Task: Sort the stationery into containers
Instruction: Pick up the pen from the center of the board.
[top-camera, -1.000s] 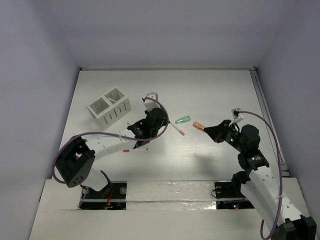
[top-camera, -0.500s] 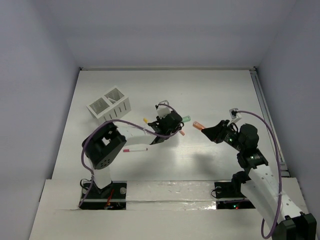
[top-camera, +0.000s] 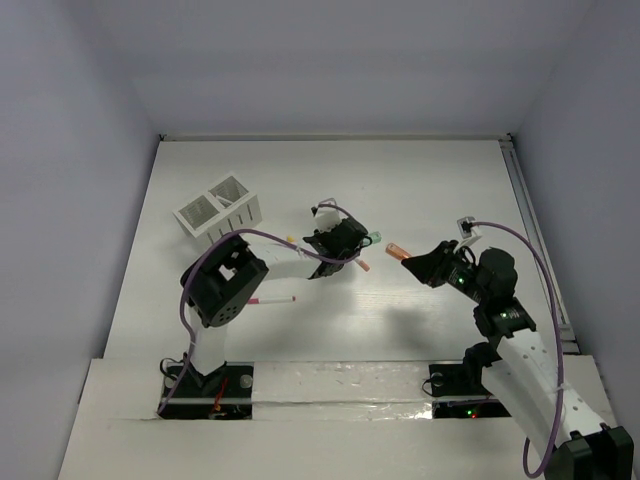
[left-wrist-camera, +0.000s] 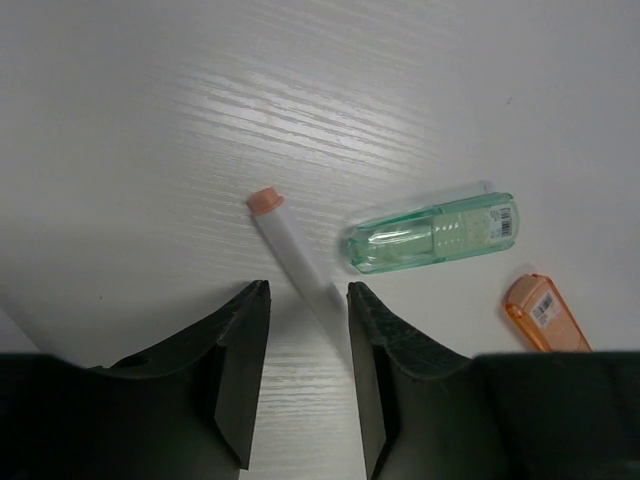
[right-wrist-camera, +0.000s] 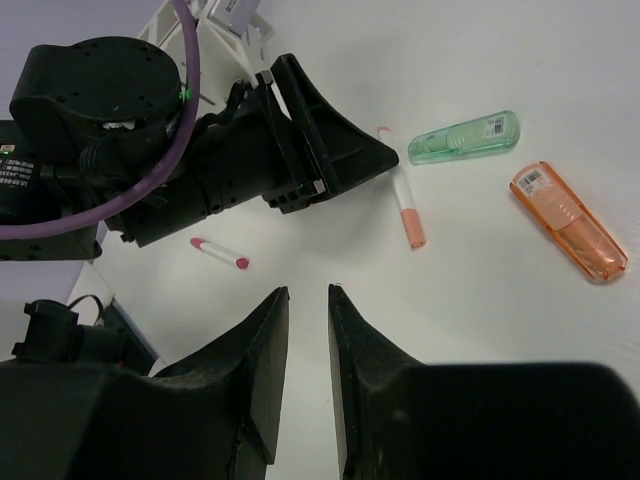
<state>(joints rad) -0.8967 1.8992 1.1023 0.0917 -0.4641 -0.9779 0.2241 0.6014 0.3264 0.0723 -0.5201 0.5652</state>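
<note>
Since a second ago the left gripper (top-camera: 340, 240) has been carried toward 3 o'clock across the table (top-camera: 430, 180), away from the white box (top-camera: 220, 212) and over to the orange-capped pen (left-wrist-camera: 295, 262). The right gripper (top-camera: 410, 262) has been left where it was.

In the left wrist view the left jaws are seen well apart. The pen's white barrel runs into the gap between them, with bare table showing on its 9 o'clock side. Whether it touches the finger at 3 o'clock cannot be told. Nothing is clamped. The right jaws are parted by only a narrow gap, and nothing is held in it.

The pen's lower end is hidden behind the left fingers (left-wrist-camera: 240, 350), and the orange capsule (left-wrist-camera: 545, 315) is cut off by the gripper body. From above, most of the pen is covered by the left gripper. Only the tip of a yellow-capped pen (top-camera: 290, 240) is shown, and the box's contents cannot be made out.

The pen's cap points to 5 o'clock from the left jaws. The green capsule (left-wrist-camera: 432, 233) lies just beside it at 2 o'clock, the orange capsule at 3 o'clock. A pink-capped pen (top-camera: 270, 299) lies apart at 8 o'clock of the left gripper.
</note>
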